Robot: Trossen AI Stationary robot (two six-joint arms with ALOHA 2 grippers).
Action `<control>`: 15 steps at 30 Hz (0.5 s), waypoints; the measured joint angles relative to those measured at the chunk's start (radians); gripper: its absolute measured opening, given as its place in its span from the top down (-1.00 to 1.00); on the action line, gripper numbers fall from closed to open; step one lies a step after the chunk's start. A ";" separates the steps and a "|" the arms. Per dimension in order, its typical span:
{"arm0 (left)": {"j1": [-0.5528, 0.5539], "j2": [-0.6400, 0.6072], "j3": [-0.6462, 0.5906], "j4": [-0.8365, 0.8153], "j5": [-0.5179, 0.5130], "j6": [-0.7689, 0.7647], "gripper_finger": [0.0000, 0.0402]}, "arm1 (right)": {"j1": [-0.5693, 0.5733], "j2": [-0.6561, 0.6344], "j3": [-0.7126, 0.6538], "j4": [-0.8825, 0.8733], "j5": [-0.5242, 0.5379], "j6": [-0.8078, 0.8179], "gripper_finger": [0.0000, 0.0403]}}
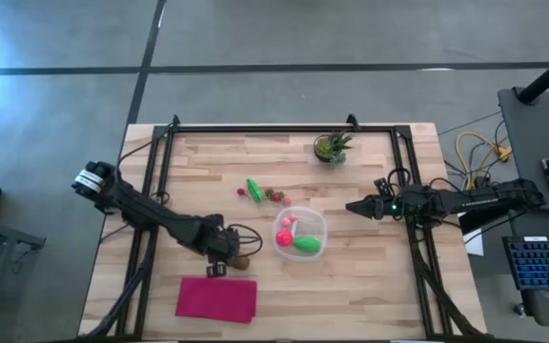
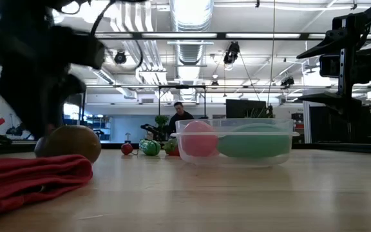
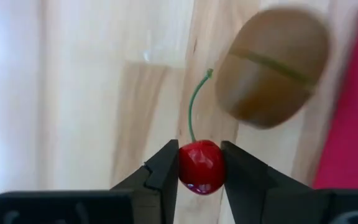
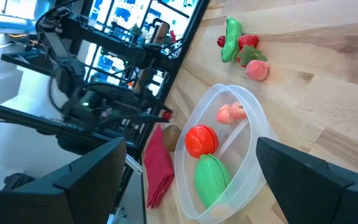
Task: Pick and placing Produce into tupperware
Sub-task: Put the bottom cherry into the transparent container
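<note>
- The work surface is a pale wooden butcher-block table [image 1: 370, 276] edged by a black metal frame, standing on a grey concrete floor.
- At the table's far edge sits a small potted green plant [image 1: 333, 147]; near the front edge lies a flat magenta cloth [image 1: 216, 297].
- The low view looks into a large workshop with exposed ceiling pipes and strip lights, where a person [image 2: 180, 116] in dark clothing sits far behind the table.
- The clear, roundish plastic tupperware [image 1: 317, 221] sits right of the table's centre; inside it lie a green oblong toy vegetable [image 1: 307, 245], a red round piece [image 4: 201, 140] and a pink piece [image 4: 230, 112].
- A cluster of loose toy produce [image 1: 263, 191] lies on the wood just beyond the container: a green oblong piece with small red and pink pieces beside it.
- The left gripper [image 3: 200, 167] is low over the table, between the magenta cloth and the container, its two dark fingers clamped on a small glossy red toy cherry [image 3: 201, 165] with a thin green stem.
- A brown, egg-shaped toy kiwi [image 3: 272, 66] with a green seam rests on the table beside that gripper, next to the cloth's edge.
- The right gripper [image 1: 354, 206] hovers to the right of the container, fingers spread wide and holding nothing.
</note>
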 joint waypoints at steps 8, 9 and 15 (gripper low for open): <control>0.075 0.004 0.214 0.056 -0.119 0.218 0.56 | 0.000 0.000 0.000 0.000 0.000 -0.001 -0.75; 0.092 0.013 0.231 0.097 -0.123 0.242 0.56 | 0.000 0.000 0.000 0.000 0.000 0.000 -0.75; 0.211 0.137 0.271 0.428 -0.061 0.338 0.56 | 0.000 0.000 0.000 -0.001 0.000 -0.002 -0.75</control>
